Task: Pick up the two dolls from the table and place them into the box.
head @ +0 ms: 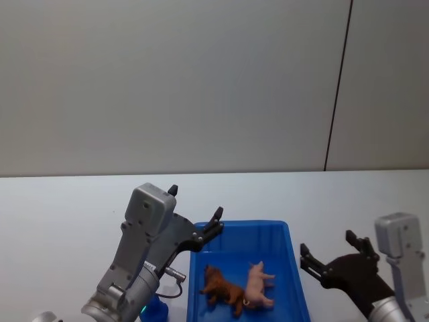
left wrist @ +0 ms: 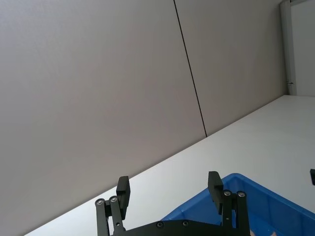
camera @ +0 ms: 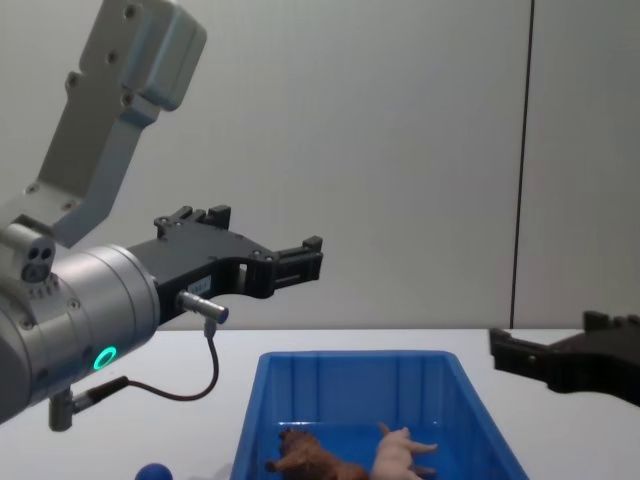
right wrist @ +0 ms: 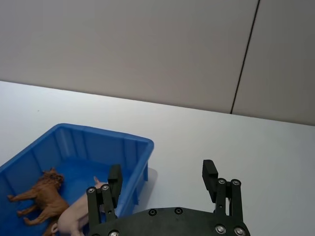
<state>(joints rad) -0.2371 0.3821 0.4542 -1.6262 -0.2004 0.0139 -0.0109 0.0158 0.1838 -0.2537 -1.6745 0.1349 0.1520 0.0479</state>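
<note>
The left fingers (left wrist: 123,194) stand wide apart with nothing between them, and in the head view they hang left of centre in the lower half of the frame, over the upper left corner of the box (head: 255,225). The right fingers (right wrist: 210,173) are likewise spread and empty, sitting at the lower right of the head view, near the box's right wall but not touching it. Inside the box, at the bottom centre of that frame, the brown doll (head: 223,290) and the pink doll (head: 258,287) lie side by side on the blue floor, close enough that they may be touching. The white bench (head: 67,208) spreads around the box on all sides. Judging by this, the placing looks done and what remains is getting both arms clear, which is where trouble could come. If the left arm drops or swings low, a fingertip or the thin cable (head: 171,287) looping off its wrist could catch the rim and drag or tip the box. A sideways drift by the right arm could nudge the wall and slide the box.
</note>
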